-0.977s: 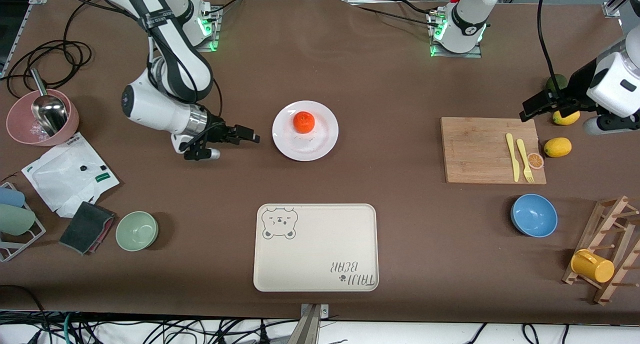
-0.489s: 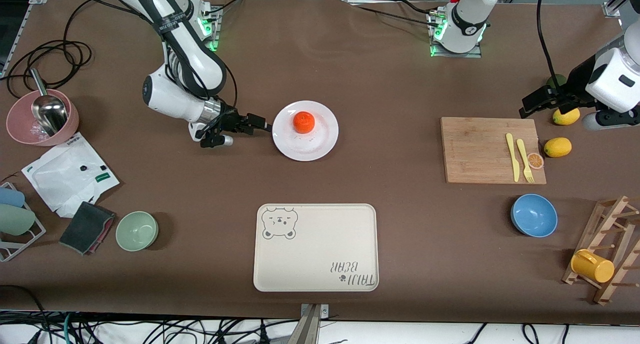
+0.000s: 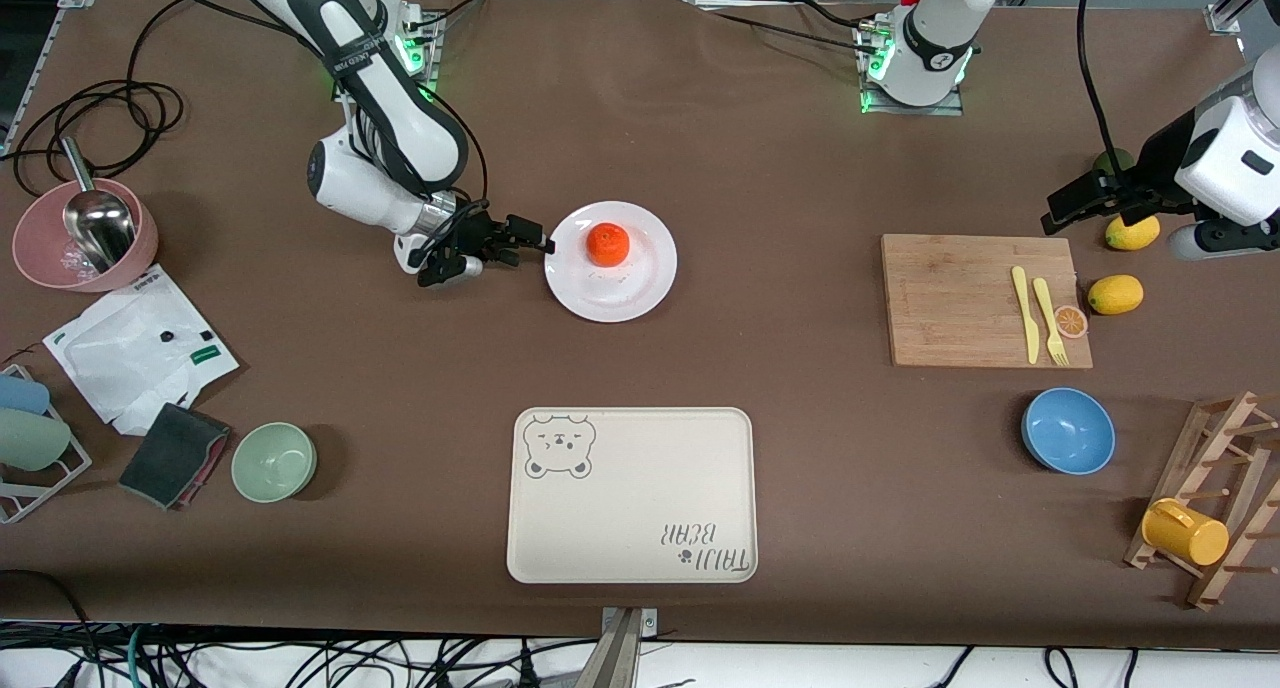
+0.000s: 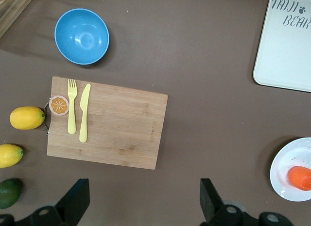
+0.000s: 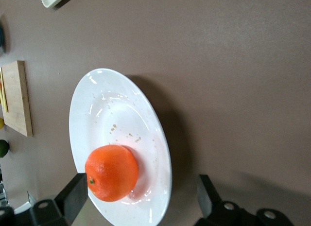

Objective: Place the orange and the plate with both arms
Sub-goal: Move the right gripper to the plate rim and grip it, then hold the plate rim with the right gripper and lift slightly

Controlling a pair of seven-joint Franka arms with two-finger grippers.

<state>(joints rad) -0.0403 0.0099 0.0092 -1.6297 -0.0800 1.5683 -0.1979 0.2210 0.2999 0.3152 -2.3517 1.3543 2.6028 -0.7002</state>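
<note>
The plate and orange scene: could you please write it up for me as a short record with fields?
orange: sits on the plate, toward the rim nearest the right arm's end
plate: white, flat on the table, farther from the front camera than the beige tray
right end effector: open, low at the plate's edge, holding nothing
left end effector: open, waiting above the table by the cutting board and lemons

Bright even overhead light, soft short shadows, glare on the glossy plate (image 5: 97, 109), all views sharp
</note>
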